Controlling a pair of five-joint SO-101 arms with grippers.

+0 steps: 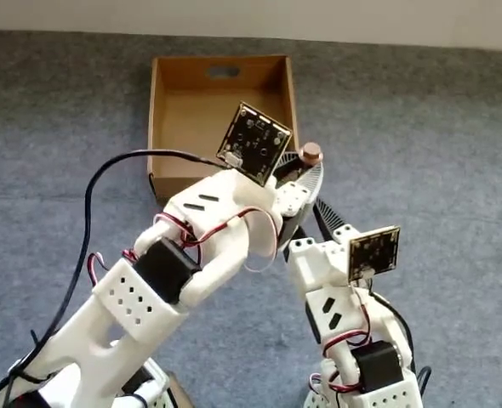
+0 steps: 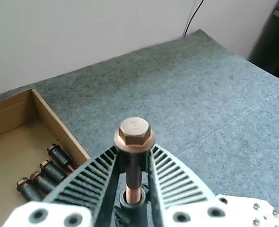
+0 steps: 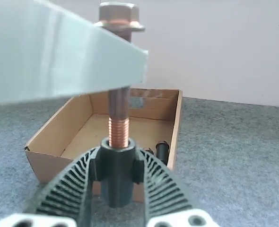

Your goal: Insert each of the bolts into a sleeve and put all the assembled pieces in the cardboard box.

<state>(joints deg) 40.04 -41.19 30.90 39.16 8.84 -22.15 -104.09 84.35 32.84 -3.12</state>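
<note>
My left gripper [image 2: 134,163] is shut on a copper bolt [image 2: 134,142] just under its hex head, holding it upright. The bolt's threaded tip [image 3: 119,132] stands partly inside a dark sleeve [image 3: 116,177], which my right gripper [image 3: 116,175] holds shut from below. In the high view the bolt head [image 1: 310,154] shows beside the right wall of the cardboard box [image 1: 168,81], with both arms meeting there. Several assembled pieces [image 2: 45,172] lie inside the box near its corner.
Grey carpet [image 1: 421,127] covers the table around the box. A black cable [image 1: 106,178] loops from the left arm across the area left of the box. A white wall [image 2: 82,33] rises behind.
</note>
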